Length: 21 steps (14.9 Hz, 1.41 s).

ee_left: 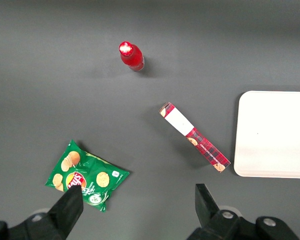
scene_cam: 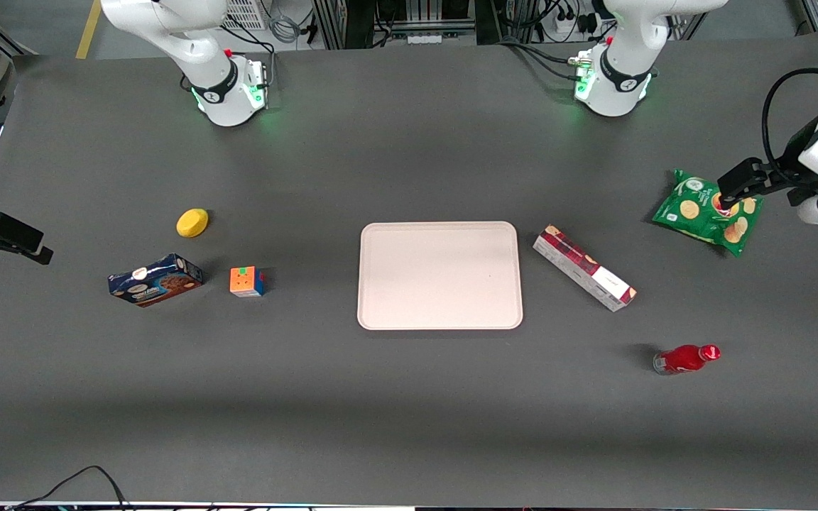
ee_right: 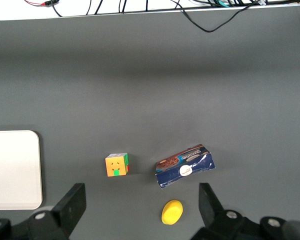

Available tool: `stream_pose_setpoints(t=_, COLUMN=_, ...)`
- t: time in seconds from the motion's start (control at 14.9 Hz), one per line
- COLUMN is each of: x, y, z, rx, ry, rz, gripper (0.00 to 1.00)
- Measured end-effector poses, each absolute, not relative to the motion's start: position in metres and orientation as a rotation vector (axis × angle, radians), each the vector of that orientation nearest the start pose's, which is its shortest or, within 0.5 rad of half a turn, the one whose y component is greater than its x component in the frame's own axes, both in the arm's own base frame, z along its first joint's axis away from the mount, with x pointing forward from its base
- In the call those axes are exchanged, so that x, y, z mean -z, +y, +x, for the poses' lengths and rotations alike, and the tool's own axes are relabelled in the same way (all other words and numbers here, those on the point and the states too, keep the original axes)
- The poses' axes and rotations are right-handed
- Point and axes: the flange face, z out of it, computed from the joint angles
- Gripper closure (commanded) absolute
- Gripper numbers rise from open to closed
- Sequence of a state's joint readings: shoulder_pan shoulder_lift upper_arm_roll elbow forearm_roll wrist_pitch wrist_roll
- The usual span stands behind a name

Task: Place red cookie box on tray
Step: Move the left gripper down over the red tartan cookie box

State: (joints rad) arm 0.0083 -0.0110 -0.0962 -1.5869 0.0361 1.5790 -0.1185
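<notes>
Overhead, from the front camera, the tray [scene_cam: 440, 275] lies flat near the middle of the table [scene_cam: 380, 411], and the red cookie box [scene_cam: 584, 267] lies on the table just beside it, toward the working arm's end, set at a slant with its white end nearer the camera. The gripper [scene_cam: 730, 199] hangs above a green chip bag [scene_cam: 709, 211] well toward that same end; a red bottle [scene_cam: 686, 358] stands upright nearer the camera than the box. Toward the parked arm's end sit a blue cookie box [scene_cam: 155, 279], a colour cube [scene_cam: 246, 282] and a yellow lemon [scene_cam: 192, 222]. Through the left wrist camera, the gripper [ee_left: 140, 202] has its fingers [ee_left: 70, 202] spread wide with nothing between them, above the chip bag's [ee_left: 85, 175] edge; the red cookie box [ee_left: 194, 136] lies apart from the tray [ee_left: 275, 134]. The right wrist camera shows the cube [ee_right: 116, 164], blue cookie box [ee_right: 185, 165], yellow lemon [ee_right: 172, 212] and a corner of the tray [ee_right: 15, 170].
</notes>
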Motion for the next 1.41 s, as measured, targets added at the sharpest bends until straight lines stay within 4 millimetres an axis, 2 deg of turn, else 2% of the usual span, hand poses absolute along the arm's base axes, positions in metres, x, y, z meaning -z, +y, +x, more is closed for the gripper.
stream_pose_setpoints(t=0.4, x=-0.623, y=-0.045, z=0.55, rx=0.009, ry=-0.057, rz=-3.105, gripper=0.0)
stream_pose_setpoints(t=0.6, x=-0.613, y=-0.051, z=0.555, rx=-0.02, ry=-0.053, rz=-3.109, gripper=0.0)
stream_pose_setpoints(t=0.67, x=-0.608, y=-0.06, z=0.557, rx=-0.035, ry=-0.112, rz=-3.113, gripper=0.0)
stream_pose_setpoints(t=0.81, x=-0.592, y=-0.083, z=0.561, rx=-0.08, ry=-0.359, rz=-3.105, gripper=0.0)
stream_pose_setpoints(t=0.94, x=-0.566, y=-0.11, z=0.57, rx=-0.129, ry=-0.62, rz=-3.06, gripper=0.0)
stream_pose_setpoints(t=1.07, x=-0.529, y=-0.125, z=0.58, rx=-0.146, ry=-0.832, rz=-3.003, gripper=0.0)
stream_pose_setpoints(t=1.21, x=-0.484, y=-0.13, z=0.585, rx=-0.163, ry=-0.944, rz=-2.963, gripper=0.0)
stream_pose_setpoints(t=1.41, x=-0.414, y=-0.127, z=0.583, rx=-0.144, ry=-1.11, rz=-2.91, gripper=0.0)
